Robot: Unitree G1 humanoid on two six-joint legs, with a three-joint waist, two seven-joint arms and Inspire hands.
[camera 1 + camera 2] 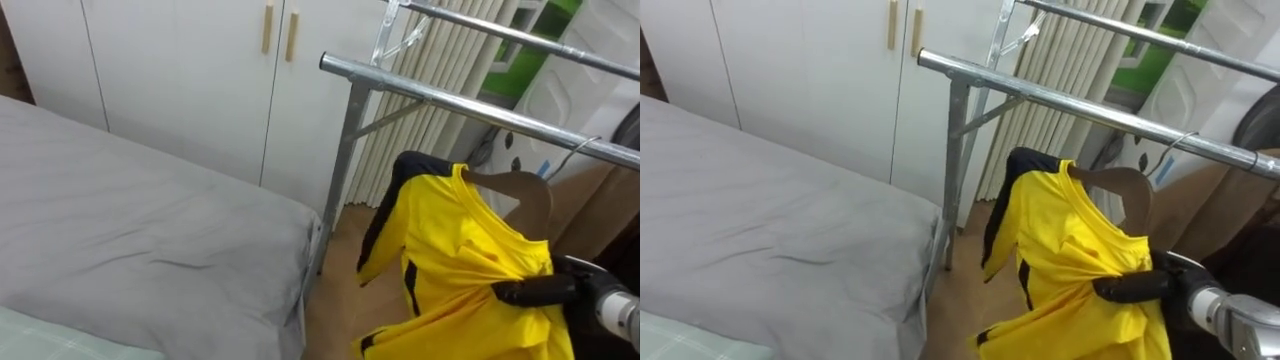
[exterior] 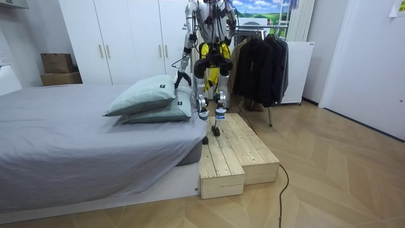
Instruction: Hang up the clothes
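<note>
One garment is in play, a yellow shirt (image 1: 450, 250) with dark trim, already threaded onto a wooden hanger (image 1: 525, 192); that part of the job looks done. It hangs at about four o'clock in the eye views, below the lower rail (image 1: 450, 100) of a metal clothes rack. The hanger's wire hook (image 1: 578, 147) rises right up to that rail; whether it sits over the bar or only against it I cannot tell.

The right hand (image 1: 532, 291) comes in at five o'clock; its dark fingers are curled into the yellow cloth at the shirt's lower side, pinching a bunch of it. The fabric is gathered and creased there, not falling straight.

In the room view the robot stands on a wooden platform (image 2: 234, 152) between the bed (image 2: 76, 145) and the rack, facing the rack; dark coats (image 2: 262, 63) already hang at three o'clock from it. The left hand (image 2: 179, 77) hangs low at its side near the pillows (image 2: 142, 95); its fingers are wide open.

I judge the task to be close to its end. What seems left is to make sure the hook is seated, let go of the cloth and let the shirt drop flat; no further loose garment lies on the bed as far as these views reach.
</note>
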